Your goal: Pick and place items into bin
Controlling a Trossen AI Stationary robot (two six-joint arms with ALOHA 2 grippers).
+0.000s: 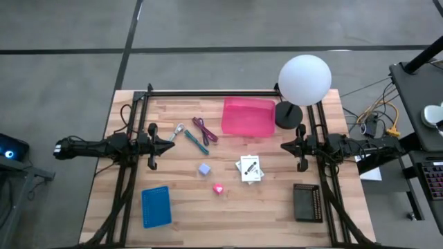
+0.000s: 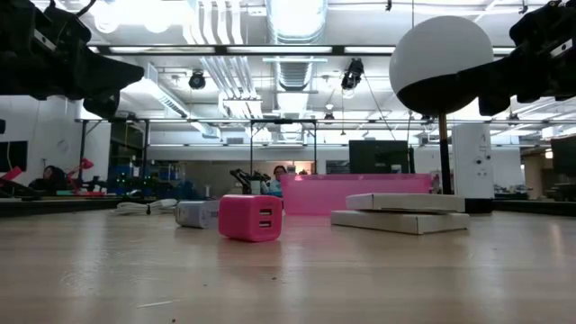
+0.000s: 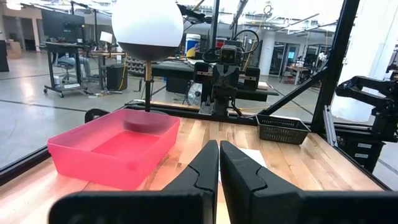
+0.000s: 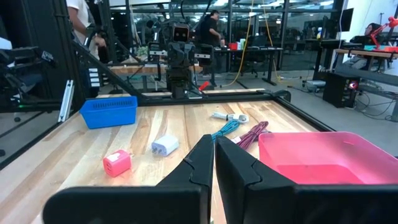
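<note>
Nearest the low camera sits a pink cube (image 2: 251,217) on the wooden table (image 1: 277,207), with a lavender cube (image 2: 198,213) just behind it and a white card with black print (image 2: 405,211) off to one side. From above, the pink cube (image 1: 219,188) lies near the table's middle, the lavender cube (image 1: 203,169) just beside it, and the card (image 1: 250,169) between them and the right arm. A purple cord (image 1: 205,129), a teal cord (image 1: 196,142) and a silvery bit (image 1: 178,130) lie close together near the pink bin (image 1: 248,116).

Left end effector (image 1: 168,146) hovers at the table's left side, fingers together, with the silvery bit and teal cord nearest it. Right end effector (image 1: 285,146) hovers at the right side, fingers together, the bin nearer than the card.

A blue basket (image 1: 156,206), a black basket (image 1: 306,202) and a white globe lamp (image 1: 304,81) also stand on the table.
</note>
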